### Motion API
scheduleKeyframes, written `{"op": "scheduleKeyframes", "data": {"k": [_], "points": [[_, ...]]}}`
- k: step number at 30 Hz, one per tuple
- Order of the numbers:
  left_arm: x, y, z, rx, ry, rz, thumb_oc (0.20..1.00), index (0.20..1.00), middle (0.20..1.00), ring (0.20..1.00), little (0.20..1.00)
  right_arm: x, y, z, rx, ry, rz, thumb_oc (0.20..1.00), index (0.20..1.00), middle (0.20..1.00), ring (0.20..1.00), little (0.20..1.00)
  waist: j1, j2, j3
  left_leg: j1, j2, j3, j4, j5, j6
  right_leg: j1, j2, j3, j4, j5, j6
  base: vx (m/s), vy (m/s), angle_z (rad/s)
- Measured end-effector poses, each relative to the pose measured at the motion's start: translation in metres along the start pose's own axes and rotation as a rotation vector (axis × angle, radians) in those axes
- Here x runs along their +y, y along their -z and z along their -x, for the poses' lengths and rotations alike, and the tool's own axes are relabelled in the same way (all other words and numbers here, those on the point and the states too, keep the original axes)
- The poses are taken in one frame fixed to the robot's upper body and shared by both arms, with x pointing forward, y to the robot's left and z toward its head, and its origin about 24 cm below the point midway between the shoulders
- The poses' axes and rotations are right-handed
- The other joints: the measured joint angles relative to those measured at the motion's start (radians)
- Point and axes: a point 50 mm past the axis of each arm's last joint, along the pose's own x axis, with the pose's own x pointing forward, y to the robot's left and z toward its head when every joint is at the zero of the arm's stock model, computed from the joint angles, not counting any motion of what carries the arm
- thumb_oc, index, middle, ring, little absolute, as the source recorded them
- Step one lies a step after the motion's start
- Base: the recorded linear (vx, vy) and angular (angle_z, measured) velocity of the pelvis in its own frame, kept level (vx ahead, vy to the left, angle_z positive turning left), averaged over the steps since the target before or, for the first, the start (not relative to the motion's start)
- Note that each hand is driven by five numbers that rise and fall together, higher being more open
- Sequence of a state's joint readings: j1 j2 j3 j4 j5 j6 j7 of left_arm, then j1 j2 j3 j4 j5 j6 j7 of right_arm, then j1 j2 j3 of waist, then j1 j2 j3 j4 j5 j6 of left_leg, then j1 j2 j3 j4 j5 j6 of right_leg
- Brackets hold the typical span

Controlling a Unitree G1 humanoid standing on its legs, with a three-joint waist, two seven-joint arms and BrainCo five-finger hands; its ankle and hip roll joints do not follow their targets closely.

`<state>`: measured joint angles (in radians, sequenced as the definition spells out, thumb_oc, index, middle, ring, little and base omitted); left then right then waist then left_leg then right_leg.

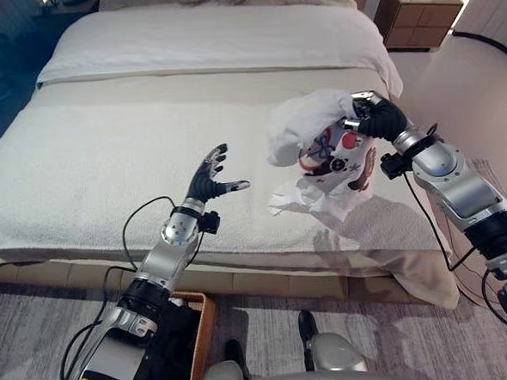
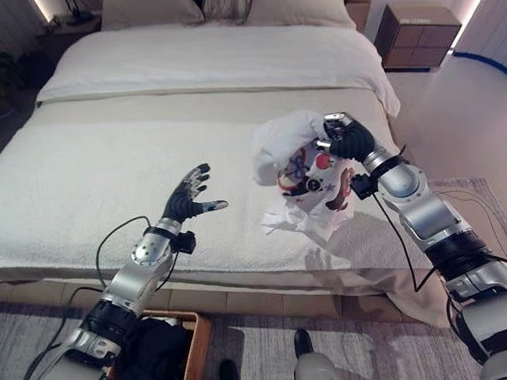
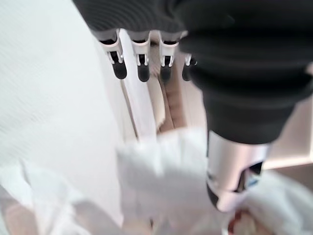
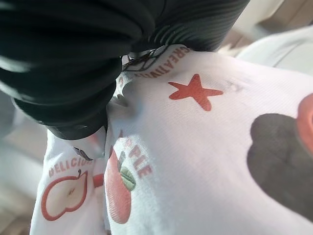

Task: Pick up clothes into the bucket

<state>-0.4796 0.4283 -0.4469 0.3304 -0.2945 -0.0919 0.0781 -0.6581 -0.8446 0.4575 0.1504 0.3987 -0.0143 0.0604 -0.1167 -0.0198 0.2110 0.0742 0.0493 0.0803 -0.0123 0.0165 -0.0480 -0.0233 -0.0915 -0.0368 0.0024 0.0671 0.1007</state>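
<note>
A white garment [image 1: 315, 139] printed with red apples, stars and dark shapes hangs lifted above the bed, its lower folds still resting on the cover. My right hand [image 1: 371, 114] is shut on its upper edge, and the cloth [image 4: 205, 161] drapes right past the hand's cover. My left hand [image 1: 210, 177] hovers over the bed to the garment's left, open, fingers [image 3: 142, 61] straight and holding nothing. A wicker basket [image 1: 202, 331] with dark clothes [image 2: 156, 351] inside stands on the floor beside my left arm.
The wide bed [image 1: 105, 156] with a cream cover [image 2: 88, 166] spreads ahead, pillows at the far end. A brown nightstand [image 1: 417, 14] stands at the back right. A grey rug [image 2: 245, 328] lies below the bed's front edge.
</note>
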Motion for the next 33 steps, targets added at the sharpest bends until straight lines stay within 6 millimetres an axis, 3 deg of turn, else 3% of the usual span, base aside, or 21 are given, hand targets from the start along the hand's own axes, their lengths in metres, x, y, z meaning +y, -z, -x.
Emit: {"op": "scheduleKeyframes", "data": {"k": [10,19,20,21,33], "points": [[-0.045,-0.026,-0.018,-0.062,0.207,-0.001,1.0,1.0,1.0,1.0,1.0,0.03,-0.031,-0.009,-0.117,-0.177,-0.063,0.2,0.2,0.2,0.2,0.2,-0.005,0.008,-0.033,0.0,0.0,-0.022,-0.012,0.002,-0.002,0.028,-0.001,-0.027,-0.044,0.011,-0.005,0.01,-0.007,0.06],[-0.061,-0.031,-0.021,-0.053,0.274,0.108,1.0,1.0,1.0,1.0,1.0,0.039,-0.045,-0.01,-0.169,-0.234,-0.139,0.2,0.2,0.2,0.2,0.2,-0.004,0.01,-0.044,0.003,-0.003,-0.055,-0.012,0.005,-0.007,0.061,-0.002,-0.064,-0.065,0.012,-0.005,0.0,-0.007,0.13],[-0.063,-0.031,-0.021,-0.047,0.281,0.132,0.429,0.429,0.429,0.429,0.429,0.041,-0.044,-0.01,-0.168,-0.246,-0.144,0.2,0.2,0.2,0.2,0.2,-0.004,0.01,-0.045,0.004,-0.003,-0.056,-0.012,0.005,-0.007,0.062,-0.002,-0.065,-0.066,0.012,-0.005,-0.01,0.0,0.05],[-0.063,-0.03,-0.021,-0.041,0.285,0.151,0.2,0.2,0.2,0.2,0.2,0.042,-0.044,-0.01,-0.167,-0.251,-0.148,0.2,0.2,0.2,0.2,0.2,-0.003,0.01,-0.045,0.004,-0.003,-0.056,-0.012,0.005,-0.007,0.064,-0.002,-0.065,-0.068,0.012,-0.005,-0.01,0.001,0.03],[-0.069,-0.028,-0.019,-0.015,0.323,0.275,0.2,0.2,0.2,0.2,0.2,0.043,-0.044,-0.01,-0.168,-0.255,-0.159,0.2,0.2,0.2,0.2,0.2,-0.004,0.011,-0.051,0.021,-0.003,-0.056,-0.014,0.005,-0.007,0.084,-0.002,-0.066,-0.077,0.012,-0.005,0.0,0.0,0.0]]}}
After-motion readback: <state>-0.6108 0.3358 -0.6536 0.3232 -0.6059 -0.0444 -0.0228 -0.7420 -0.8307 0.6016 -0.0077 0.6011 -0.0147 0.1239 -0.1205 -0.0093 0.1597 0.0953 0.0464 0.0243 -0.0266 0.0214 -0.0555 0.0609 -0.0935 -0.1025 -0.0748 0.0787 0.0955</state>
